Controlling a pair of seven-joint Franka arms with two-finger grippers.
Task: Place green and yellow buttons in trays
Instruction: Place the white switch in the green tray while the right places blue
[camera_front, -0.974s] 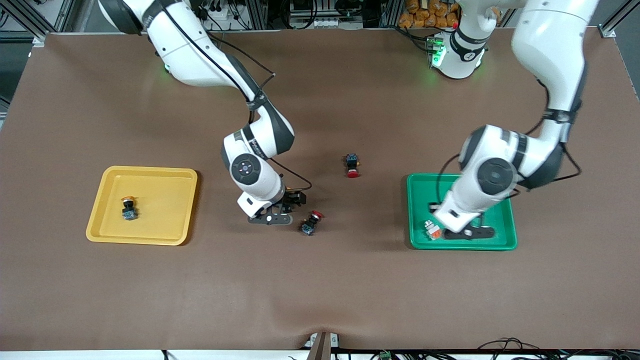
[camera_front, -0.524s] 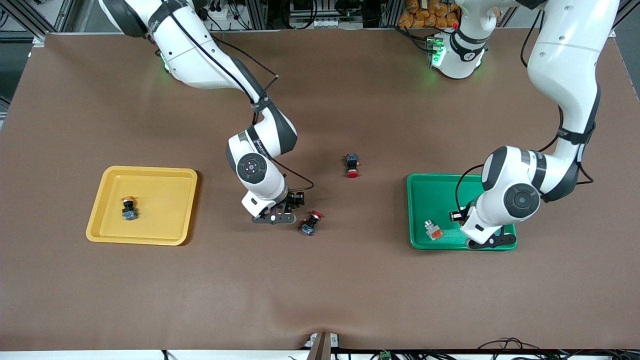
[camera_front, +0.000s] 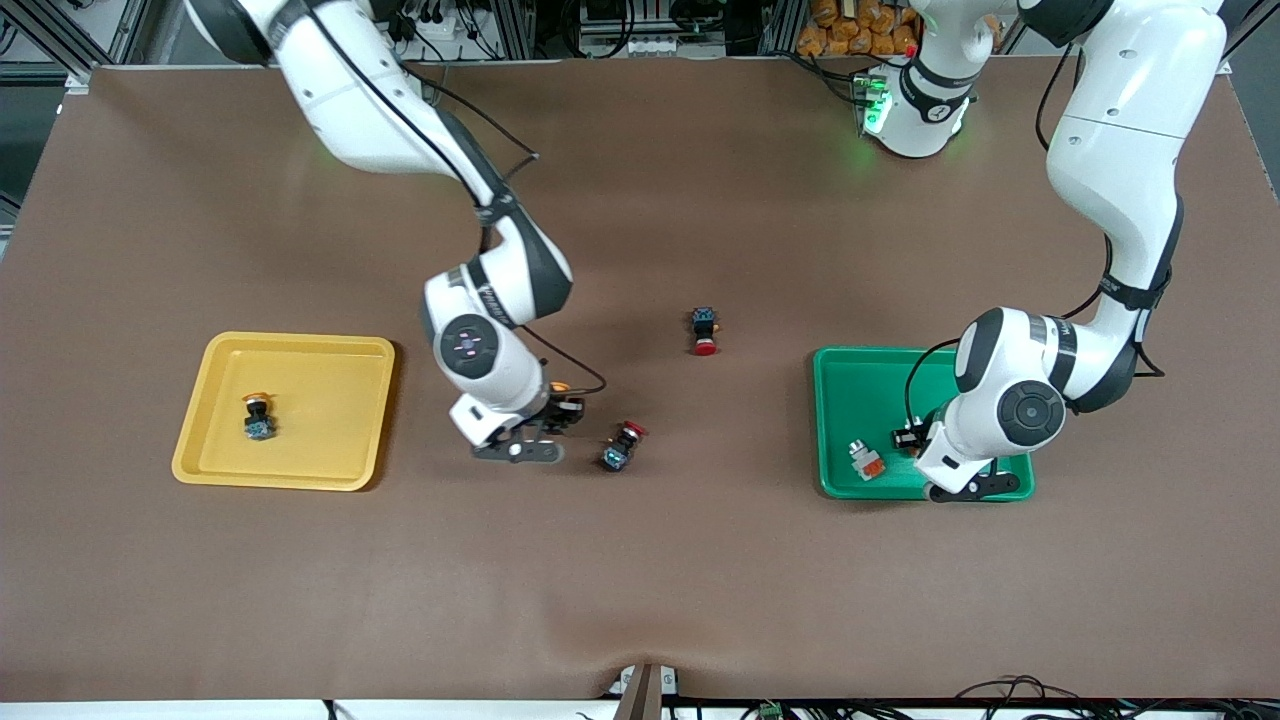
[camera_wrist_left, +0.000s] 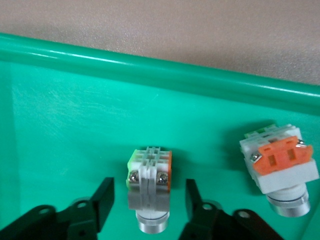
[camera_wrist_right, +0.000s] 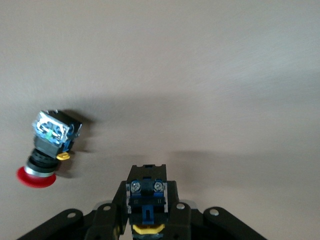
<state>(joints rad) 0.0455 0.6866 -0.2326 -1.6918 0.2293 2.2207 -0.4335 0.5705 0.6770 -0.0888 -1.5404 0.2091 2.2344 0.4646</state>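
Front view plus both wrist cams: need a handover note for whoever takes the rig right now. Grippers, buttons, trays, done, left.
Left gripper: open, in the green tray, fingers either side of a whitish button lying there, not gripping it.
Right gripper: shut on a yellow-capped button, just above the table between the yellow tray and a red-capped button.
Done: one yellow-capped button in the yellow tray; two whitish buttons in the green tray, the second beside the first.
Left: carry the held button to the yellow tray. The two red-capped ones, the other farther back, stay on the table.
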